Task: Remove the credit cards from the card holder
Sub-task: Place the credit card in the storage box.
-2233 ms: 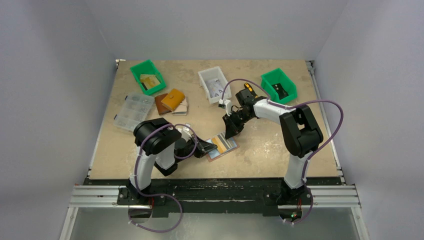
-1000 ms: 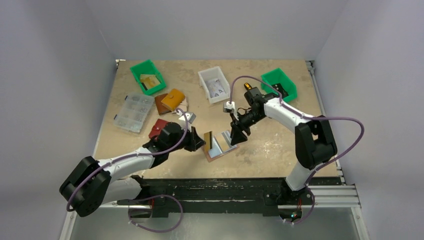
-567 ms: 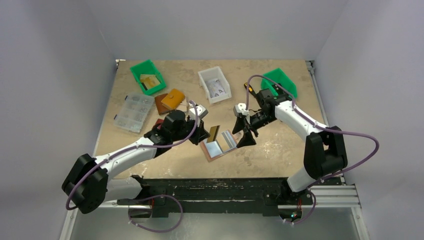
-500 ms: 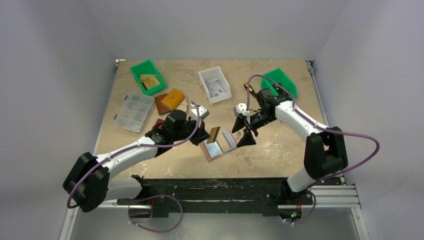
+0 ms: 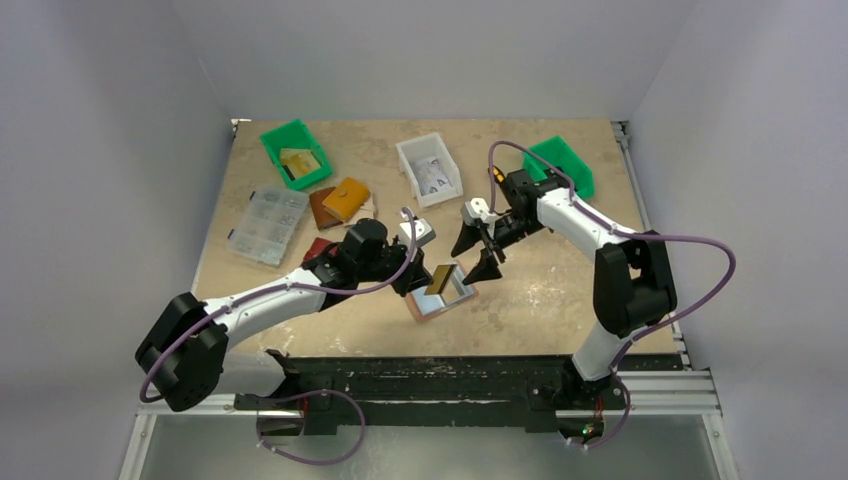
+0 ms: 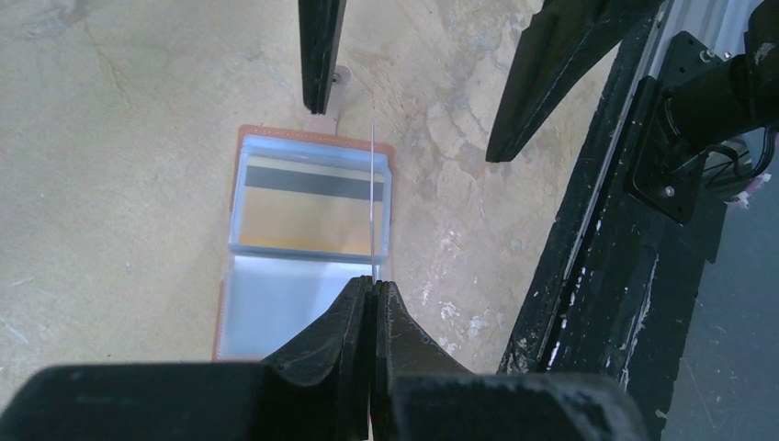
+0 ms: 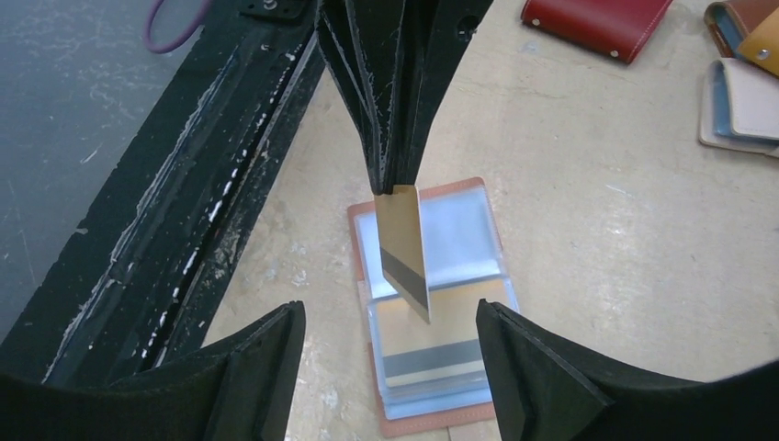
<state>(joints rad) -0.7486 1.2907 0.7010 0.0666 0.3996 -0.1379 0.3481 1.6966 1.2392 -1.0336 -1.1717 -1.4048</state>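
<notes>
The card holder (image 5: 452, 300) lies open on the table, pink-brown leather with clear sleeves (image 7: 459, 230). A tan-gold credit card with a dark stripe (image 7: 427, 347) rests in its sleeve. My left gripper (image 5: 418, 283) is shut on the end of another tan-gold credit card (image 7: 404, 253), which hangs on edge just above the holder. The left wrist view shows that card edge-on (image 6: 372, 202) beyond the shut left gripper (image 6: 372, 283). My right gripper (image 5: 474, 254) is open, hovering over the holder's right end and touching nothing. Its fingers (image 7: 248, 377) flank the holder in the right wrist view.
A red pouch (image 5: 318, 248) and a mustard-yellow wallet (image 5: 346, 198) lie left of the arms. A clear organiser box (image 5: 266, 225), two green bins (image 5: 296, 152) (image 5: 557, 170) and a white bin (image 5: 428, 168) stand further back. The black rail (image 7: 184, 211) borders the near edge.
My left gripper has risen with the tan-gold card, now over the holder. The right gripper has opened wider and risen off the holder.
</notes>
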